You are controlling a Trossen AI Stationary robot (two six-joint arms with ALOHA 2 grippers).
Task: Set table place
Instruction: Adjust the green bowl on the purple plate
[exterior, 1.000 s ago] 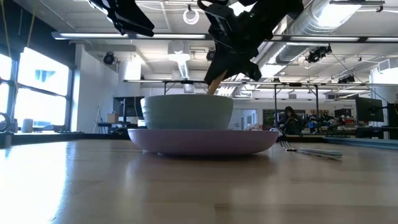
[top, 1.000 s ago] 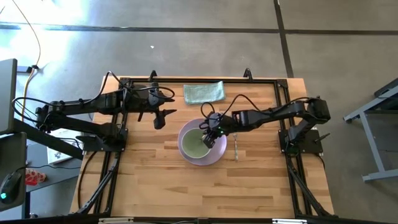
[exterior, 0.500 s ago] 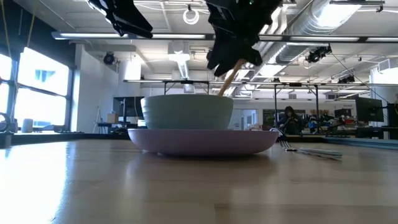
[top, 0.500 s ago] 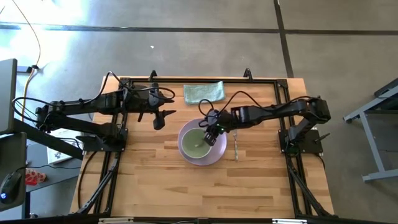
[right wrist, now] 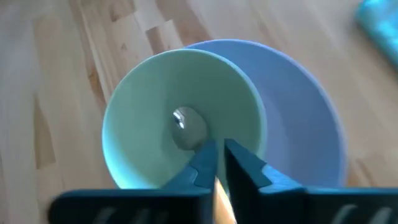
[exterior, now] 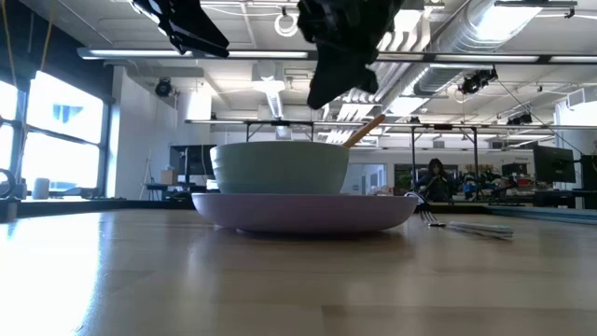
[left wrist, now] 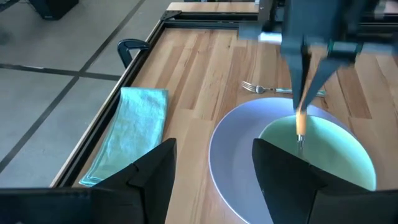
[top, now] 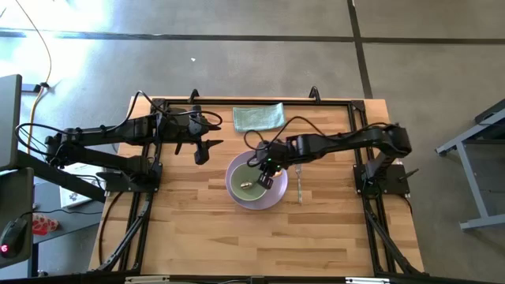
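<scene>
The lilac plate (top: 278, 197) lies mid-table with the pale green bowl (top: 243, 175) standing on it. The spoon (right wrist: 186, 127) lies in the bowl, its head on the bowl's bottom. Its yellow-orange handle (exterior: 366, 132) leans on the bowl's right rim and sticks out over it. My right gripper (top: 265, 175) hovers just above the bowl's right side, its fingers (right wrist: 202, 163) only narrowly apart, the handle showing below them. In the low view the handle stands clear of the gripper (exterior: 340, 65). The fork (top: 299, 188) lies on the table right of the plate. My left gripper (top: 207, 148) waits open, left of the plate.
A folded pale green cloth (top: 258, 117) lies at the table's far edge behind the plate. The black frame (top: 252, 101) edges the wooden top. Bare wood (top: 260, 244) stretches along the near half of the table.
My right gripper has risen a little over the bowl. The spoon, which hung steeply from its fingers, has dropped. Its head now lies on the bowl's bottom, and its handle has tipped over and leans on the right rim, clear of the gripper.
</scene>
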